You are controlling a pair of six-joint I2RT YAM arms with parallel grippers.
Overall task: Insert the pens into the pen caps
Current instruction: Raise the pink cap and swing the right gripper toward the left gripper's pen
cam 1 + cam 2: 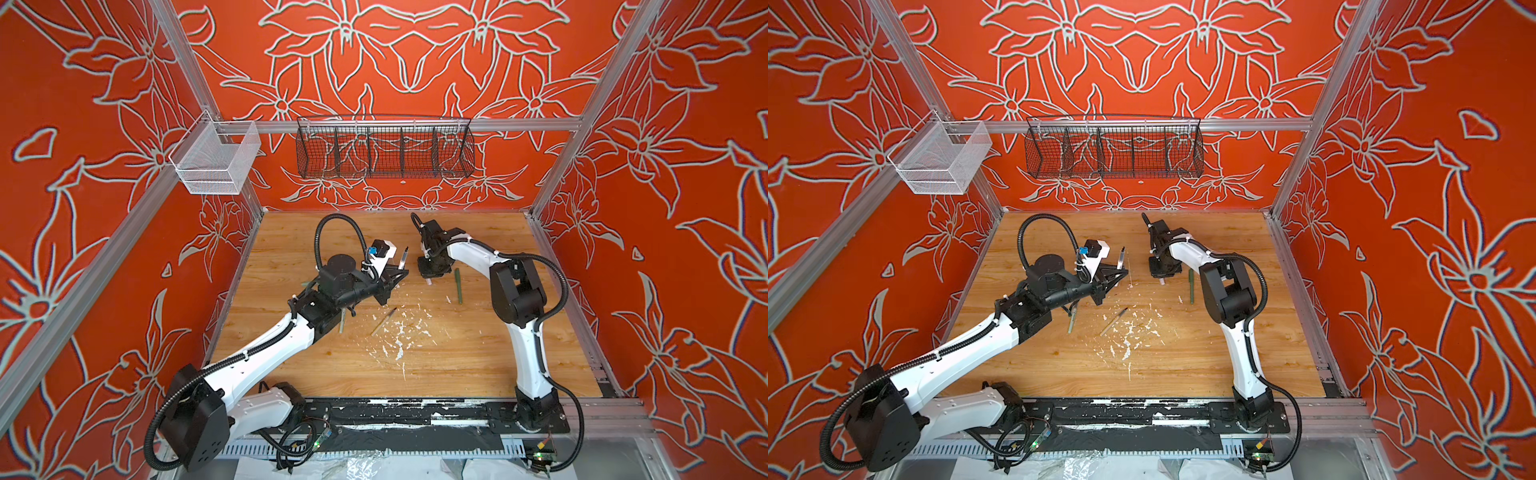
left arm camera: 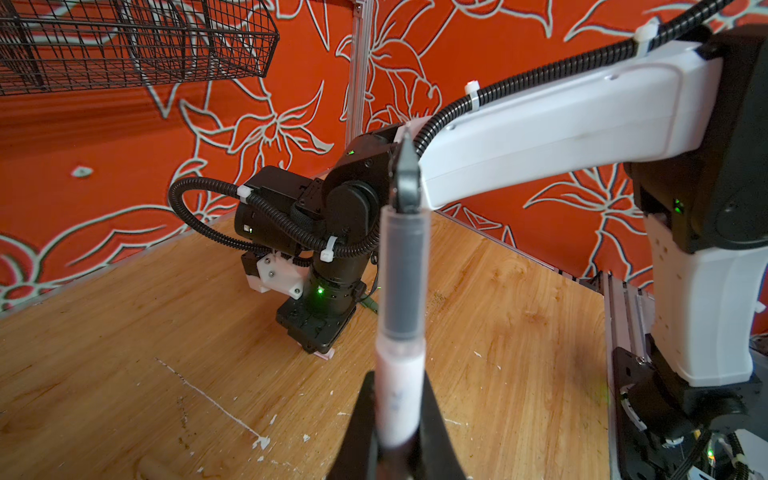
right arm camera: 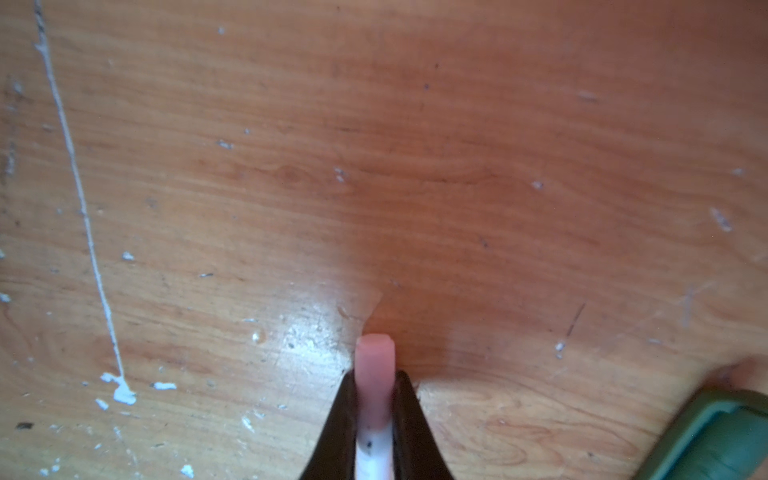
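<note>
Left gripper (image 2: pixel 398 390) pinches the white pen (image 2: pixel 405 282), dark tip outward, mid-frame in both top views. Just to its right, the right gripper (image 3: pixel 376 376) is clamped on the pink cap (image 3: pixel 375 353), which rests on the table (image 1: pixel 478 353).

The step in hand looks like the cap pickup. The next move calls for lifting the cap and lining its opening up with the tip.

The white mesh basket (image 1: pixel 208 189) at upper left and the black wire basket (image 1: pixel 384 174) at top centre show nothing inside.

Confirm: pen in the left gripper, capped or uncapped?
Uncapped. In the left wrist view the pen, clamped in the left gripper, ends in a bare dark pointed tip with no cap over it.
</note>
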